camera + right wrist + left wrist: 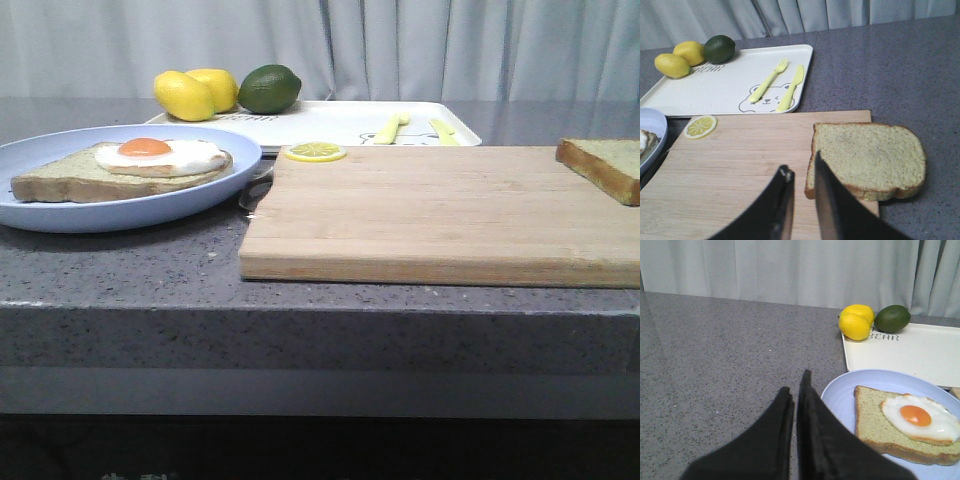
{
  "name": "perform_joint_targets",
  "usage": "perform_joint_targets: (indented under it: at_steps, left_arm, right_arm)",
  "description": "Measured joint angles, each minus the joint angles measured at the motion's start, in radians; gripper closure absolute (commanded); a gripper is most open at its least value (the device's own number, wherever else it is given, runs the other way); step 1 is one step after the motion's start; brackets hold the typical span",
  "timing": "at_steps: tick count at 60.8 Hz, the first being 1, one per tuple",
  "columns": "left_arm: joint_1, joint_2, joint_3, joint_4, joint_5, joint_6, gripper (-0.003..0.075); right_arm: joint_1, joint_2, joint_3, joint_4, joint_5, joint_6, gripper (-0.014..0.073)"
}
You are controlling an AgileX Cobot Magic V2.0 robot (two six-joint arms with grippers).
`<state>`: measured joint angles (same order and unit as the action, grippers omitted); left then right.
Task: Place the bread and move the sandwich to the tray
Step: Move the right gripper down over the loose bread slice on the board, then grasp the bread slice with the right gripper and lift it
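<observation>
The plain bread (605,165) (867,157) lies flat on the far right corner of the cutting board (430,215), partly over its edge. The sandwich (120,170) (900,425), one slice topped with a fried egg, rests on the light blue plate (150,212) (840,400) at the left. Behind both sits the white tray (330,122) (910,352) (715,90). My left gripper (796,381) hovers beside the plate, shut and empty. My right gripper (801,161) hangs over the board next to the bread, shut to a narrow slit, holding nothing. Neither gripper shows in the front view.
Two lemons (195,93) and a lime (268,88) sit at the tray's far left corner. A yellow fork (769,80) and knife (790,87) lie on the tray's right part. A lemon slice (315,152) rests on the board's far left corner. Grey curtains hang behind.
</observation>
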<state>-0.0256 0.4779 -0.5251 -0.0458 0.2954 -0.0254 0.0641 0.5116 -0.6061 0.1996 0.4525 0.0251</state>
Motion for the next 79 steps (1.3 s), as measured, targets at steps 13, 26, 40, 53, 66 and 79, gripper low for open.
perform_joint_targets:
  at_steps: [13, 26, 40, 53, 66, 79]
  left_arm:
    - [0.0, 0.0, -0.002, -0.002, -0.027, 0.002, 0.0148]
    - [0.0, 0.0, -0.002, -0.002, -0.036, 0.002, 0.0155]
    - [0.0, 0.0, -0.002, -0.004, -0.036, 0.002, 0.0153]
    - [0.0, 0.0, -0.002, -0.004, -0.036, 0.002, 0.0153]
    - [0.0, 0.0, -0.002, -0.004, -0.036, 0.002, 0.0153]
    - [0.0, 0.0, -0.002, -0.004, -0.036, 0.002, 0.0153]
  right_arm:
    - [0.0, 0.003, 0.0, 0.0, 0.007, 0.0, -0.0056]
    - [0.0, 0.032, -0.002, 0.001, 0.007, 0.0, -0.0055]
    - [0.0, 0.068, -0.002, 0.001, 0.007, 0.0, -0.0055]
    - [-0.017, 0.258, -0.091, -0.029, 0.067, -0.001, -0.0055]
    - [-0.158, 0.558, -0.295, -0.037, 0.17, -0.001, -0.0055]
    - [-0.325, 0.786, -0.456, -0.037, 0.26, -0.004, -0.0049]
